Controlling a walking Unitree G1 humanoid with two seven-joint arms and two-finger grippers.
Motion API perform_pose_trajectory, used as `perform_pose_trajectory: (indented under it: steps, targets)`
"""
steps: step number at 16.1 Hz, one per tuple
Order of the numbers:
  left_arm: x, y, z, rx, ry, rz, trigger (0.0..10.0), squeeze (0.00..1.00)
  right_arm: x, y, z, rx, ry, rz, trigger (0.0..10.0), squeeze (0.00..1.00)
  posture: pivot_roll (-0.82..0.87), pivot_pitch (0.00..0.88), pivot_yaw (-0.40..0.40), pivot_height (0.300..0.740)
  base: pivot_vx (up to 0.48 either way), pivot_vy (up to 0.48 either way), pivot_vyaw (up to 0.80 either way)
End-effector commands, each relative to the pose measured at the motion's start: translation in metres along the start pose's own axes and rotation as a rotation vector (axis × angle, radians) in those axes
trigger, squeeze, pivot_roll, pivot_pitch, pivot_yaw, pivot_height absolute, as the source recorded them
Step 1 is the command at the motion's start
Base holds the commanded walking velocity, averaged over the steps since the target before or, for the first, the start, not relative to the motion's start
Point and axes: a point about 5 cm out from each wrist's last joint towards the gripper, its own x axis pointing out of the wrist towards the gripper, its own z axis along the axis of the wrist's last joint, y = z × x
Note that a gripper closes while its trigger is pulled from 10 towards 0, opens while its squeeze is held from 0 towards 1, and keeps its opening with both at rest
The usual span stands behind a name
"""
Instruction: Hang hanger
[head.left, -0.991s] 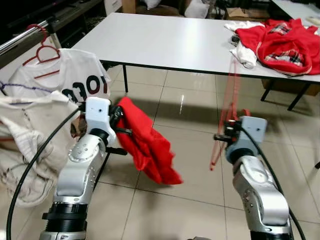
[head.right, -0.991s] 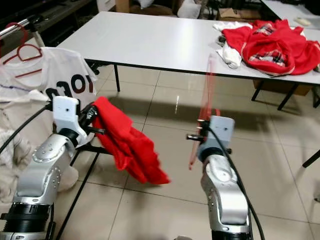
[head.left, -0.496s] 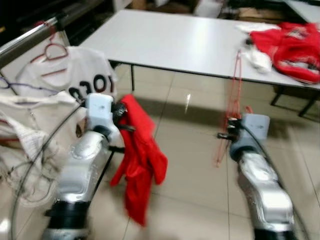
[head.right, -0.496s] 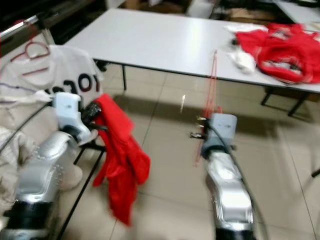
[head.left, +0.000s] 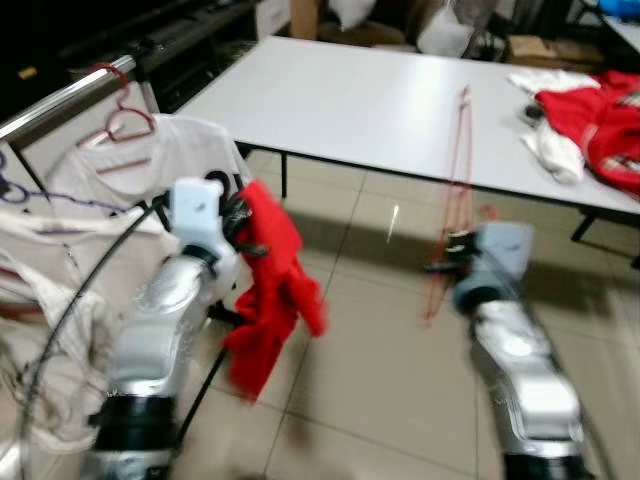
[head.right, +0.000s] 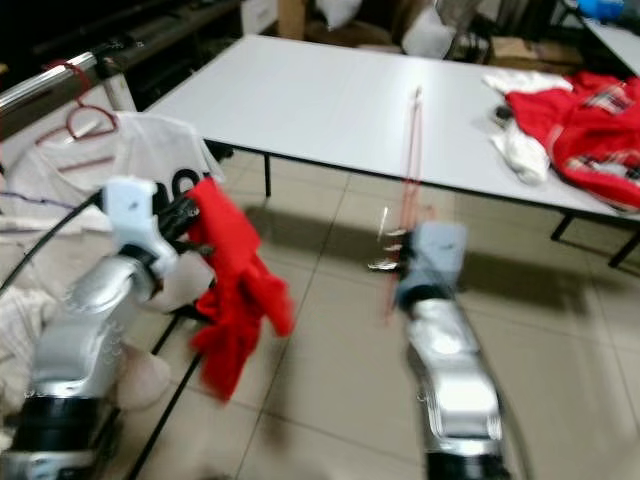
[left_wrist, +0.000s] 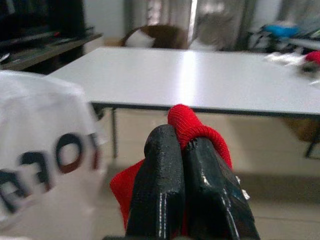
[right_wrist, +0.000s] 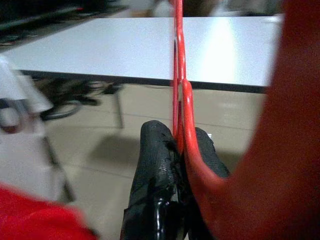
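Note:
My right gripper is shut on a thin red hanger, held upright and edge-on in front of the white table; the right wrist view shows its wire pinched between the black fingers. My left gripper is shut on a red garment that dangles above the floor; the left wrist view shows the red cloth bunched between the fingers. A clothes rail at the left carries a red hanger with a white printed shirt.
More pale clothes hang on the rack at my left. Red and white garments lie on the table's far right end. Tiled floor spreads under and before the table, whose dark legs stand ahead.
The camera has swung, shifting the whole scene. The red garment has swung and now hangs shorter and more bunched under the left gripper. Both grippers keep their holds.

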Motion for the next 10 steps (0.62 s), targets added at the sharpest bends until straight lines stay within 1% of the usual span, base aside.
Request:
perform_pose_trajectory:
  steps: [1,2,4,5,6,10]
  targets:
    - [0.0035,-0.007,0.0106,0.001,-0.045,-0.028,10.0,0.0,-0.0004,-0.0083,0.0048,-0.013,-0.025,-0.018,10.0,0.0,-0.07,0.0,0.034,0.74,0.356,0.0,0.0]
    - [0.0038,-0.0076,0.011,0.001,-0.047,-0.031,10.0,0.0,-0.0003,-0.007,0.0051,-0.003,-0.021,0.0,10.0,0.0,-0.07,0.0,0.034,0.74,0.349,0.0,-0.45]
    - [0.0043,-0.0083,0.0113,0.0,-0.049,-0.034,10.0,0.0,-0.0001,-0.0058,0.0046,0.02,-0.009,0.016,10.0,0.0,-0.07,0.0,0.033,0.74,0.352,0.0,-0.8]
    - [0.0046,-0.0088,0.0115,0.0,-0.05,-0.036,10.0,0.0,0.0,-0.0063,0.0051,0.009,-0.013,0.016,10.0,0.0,-0.07,0.0,0.033,0.74,0.356,0.0,-0.8]
    - [0.0049,-0.0092,0.0119,-0.001,-0.051,-0.038,10.0,0.0,0.0003,-0.0067,0.0058,0.003,-0.017,0.018,10.0,0.0,-0.07,0.0,0.032,0.74,0.349,0.0,-0.43]
    - [0.006,-0.0073,0.0146,-0.002,-0.059,-0.03,10.0,0.0,0.0015,-0.0051,0.0074,-0.027,-0.031,0.045,10.0,0.0,-0.07,0.0,0.032,0.74,0.352,0.0,0.0]
